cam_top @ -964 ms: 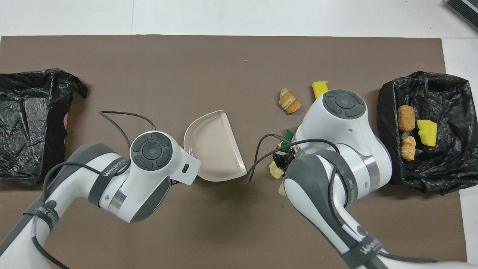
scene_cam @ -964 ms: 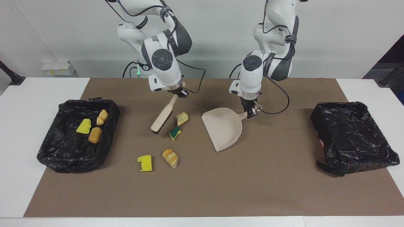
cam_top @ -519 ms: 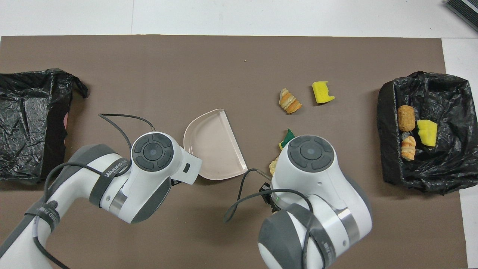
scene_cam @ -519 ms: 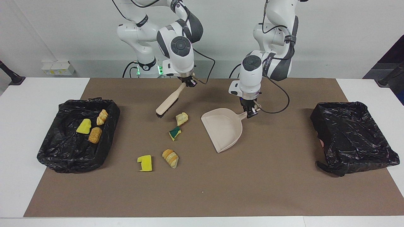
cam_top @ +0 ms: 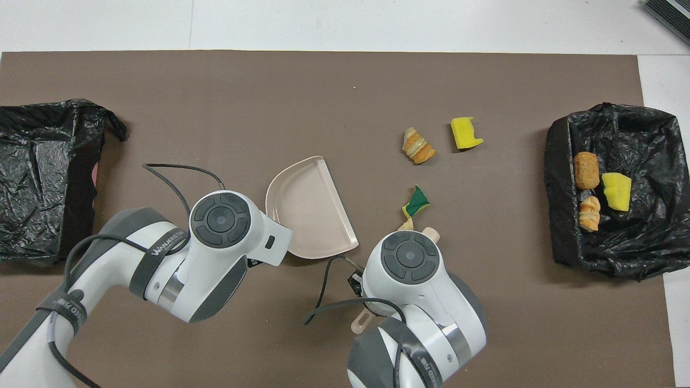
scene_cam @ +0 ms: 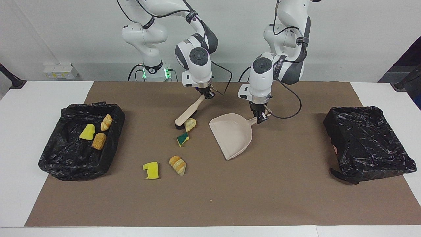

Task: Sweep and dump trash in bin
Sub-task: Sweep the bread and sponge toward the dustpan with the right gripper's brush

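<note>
Under right arm, overhead: brush (scene_cam: 188, 113) mostly hidden (right claw (scene_cam: 208, 95) grips it) | left claw (scene_cam: 262, 119) clamps dustpan (scene_cam: 234, 134)

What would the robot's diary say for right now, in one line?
right tool: holds wooden brush beside pale bread chunk | left tool: holds beige plastic dustpan | black bin: three scraps

Beige dustpan (scene_cam: 234, 134); pale wooden brush (scene_cam: 188, 114); yellow sponge scrap (scene_cam: 151, 170); green-and-yellow scrap (scene_cam: 182, 139); golden-brown striped bread chunk (scene_cam: 177, 165); black bin liners (scene_cam: 81, 146); brown mat (scene_cam: 210, 197); white desk (scene_cam: 19, 131).
</note>
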Robot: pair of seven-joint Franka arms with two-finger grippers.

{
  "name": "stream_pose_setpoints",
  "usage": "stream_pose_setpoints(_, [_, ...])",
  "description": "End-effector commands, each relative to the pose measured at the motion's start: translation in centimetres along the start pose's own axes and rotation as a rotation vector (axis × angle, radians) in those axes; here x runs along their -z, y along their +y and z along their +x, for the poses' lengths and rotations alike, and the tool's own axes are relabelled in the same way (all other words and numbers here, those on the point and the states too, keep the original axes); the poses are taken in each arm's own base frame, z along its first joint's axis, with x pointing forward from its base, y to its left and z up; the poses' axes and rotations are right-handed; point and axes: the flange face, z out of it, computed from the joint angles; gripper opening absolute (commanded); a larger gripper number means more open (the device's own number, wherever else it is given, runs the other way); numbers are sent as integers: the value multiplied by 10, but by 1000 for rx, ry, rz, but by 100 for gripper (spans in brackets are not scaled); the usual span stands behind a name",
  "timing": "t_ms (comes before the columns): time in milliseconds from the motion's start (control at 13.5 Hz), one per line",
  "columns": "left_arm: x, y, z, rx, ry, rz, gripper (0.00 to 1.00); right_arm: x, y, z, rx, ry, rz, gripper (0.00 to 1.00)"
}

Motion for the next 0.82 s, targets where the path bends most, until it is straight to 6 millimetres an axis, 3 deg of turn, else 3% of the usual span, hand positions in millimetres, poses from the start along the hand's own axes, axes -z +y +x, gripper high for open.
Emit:
stream_pose_setpoints(0, [1, 6, -2, 5, 21, 30, 0, 9, -23, 22, 74, 24, 38, 0])
stream_pose_setpoints(371, [1, 6, -2, 6, 21, 29, 0, 26, -46, 23, 256, 36, 99, 0])
stream_pose_setpoints(593, [1, 6, -1, 18, 27, 29, 0, 30, -51, 14, 374, 43, 103, 0])
stream_pose_setpoints(667, [1, 6, -1, 22, 27, 28, 0, 37, -53, 5, 418, 47, 104, 0])
stream_pose_setpoints(741, [1, 5, -2, 26, 28, 27, 0, 46, -51, 9, 436, 57, 108, 0])
